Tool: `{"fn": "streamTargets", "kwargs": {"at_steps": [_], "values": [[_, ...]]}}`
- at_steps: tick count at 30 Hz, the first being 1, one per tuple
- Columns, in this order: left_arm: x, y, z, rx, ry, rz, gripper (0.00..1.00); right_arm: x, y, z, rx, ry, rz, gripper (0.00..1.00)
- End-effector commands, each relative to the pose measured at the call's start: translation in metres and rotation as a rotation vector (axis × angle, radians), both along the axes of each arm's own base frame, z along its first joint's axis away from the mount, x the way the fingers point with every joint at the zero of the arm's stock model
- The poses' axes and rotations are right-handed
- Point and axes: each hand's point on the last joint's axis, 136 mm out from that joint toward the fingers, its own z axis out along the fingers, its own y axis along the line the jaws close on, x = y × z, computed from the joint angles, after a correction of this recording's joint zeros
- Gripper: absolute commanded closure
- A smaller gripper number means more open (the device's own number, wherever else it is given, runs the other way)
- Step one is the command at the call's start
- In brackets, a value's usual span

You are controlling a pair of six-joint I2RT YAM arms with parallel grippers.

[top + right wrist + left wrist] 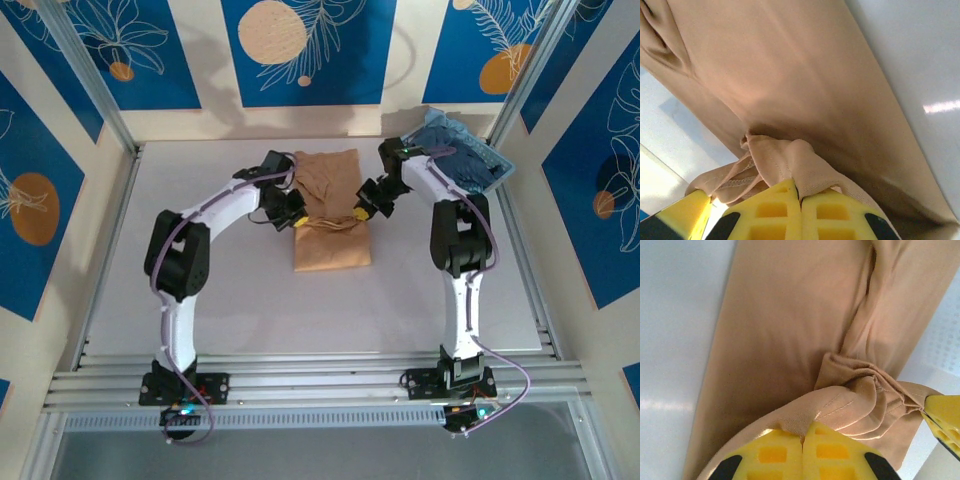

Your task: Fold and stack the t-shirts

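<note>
Right, the tan-orange t-shirt (332, 222) lies mid-bench, folded into a long narrow strip running from the far side toward the arms. No print shows on the face that is up. Halfway along the strip the cloth is gathered into a bunched ridge across its width, with a hemmed, stitched edge showing in the folds.

The left pincer (297, 218) is at the left end of that ridge, closed tight on a lip of tan cloth. In the left wrist view its yellow pads (772, 452) meet, with fabric squeezed in the seam between them. The right pincer (360, 212) is at the right end of the ridge with the same grip. In the right wrist view its pads (765, 210) are pressed together on a fold of the tee. The two pincers face each other across the strip, each one's yellow tip visible at the edge of the other's wrist view.

The white bench (200, 300) is bare around the strip. A slate-blue t-shirt (452, 155) sits bundled in a light blue lattice basket (505, 168) at the far right corner, well apart from the tan tee and just behind the right arm's elbow.
</note>
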Motion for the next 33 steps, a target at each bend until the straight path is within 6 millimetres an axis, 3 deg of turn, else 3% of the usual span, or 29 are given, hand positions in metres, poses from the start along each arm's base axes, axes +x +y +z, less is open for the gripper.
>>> {"fn": "streamTargets", "kwargs": {"at_steps": [1,5,7,10,12,13,17,19,25,28,33], "values": [[0.018,0.003,-0.004,0.006,0.001,-0.025,0.96,0.013,0.005,0.002,0.073,0.020,0.009,1.00],[0.033,0.007,-0.006,0.011,-0.007,-0.020,0.76,0.031,0.000,0.002,0.078,-0.004,0.005,0.66],[0.037,0.011,-0.004,0.022,-0.024,-0.016,0.66,0.036,-0.003,0.006,0.080,-0.028,0.003,0.58],[0.035,0.019,0.007,0.060,-0.052,-0.019,0.41,0.039,-0.011,0.023,0.056,-0.095,0.016,0.48],[0.025,0.027,0.018,0.087,-0.068,-0.020,0.39,0.035,-0.014,0.039,0.042,-0.141,0.027,0.44],[0.019,0.032,0.020,0.104,-0.070,-0.019,0.38,0.032,-0.017,0.046,0.030,-0.155,0.030,0.37],[-0.024,0.045,0.023,0.111,-0.053,-0.008,0.38,-0.003,-0.023,0.057,0.007,-0.167,0.029,0.38],[-0.051,0.046,0.013,0.080,-0.005,-0.002,0.41,-0.032,-0.022,0.050,0.007,-0.139,0.026,0.41],[-0.115,0.017,-0.029,-0.065,0.165,0.034,0.45,-0.115,-0.021,0.011,0.039,-0.051,0.015,0.46],[-0.122,0.008,-0.045,-0.088,0.192,0.076,0.41,-0.130,-0.019,-0.005,0.070,-0.019,0.023,0.44],[-0.105,0.003,-0.062,-0.105,0.172,0.144,0.41,-0.124,-0.018,-0.030,0.116,0.021,0.008,0.43]]}}
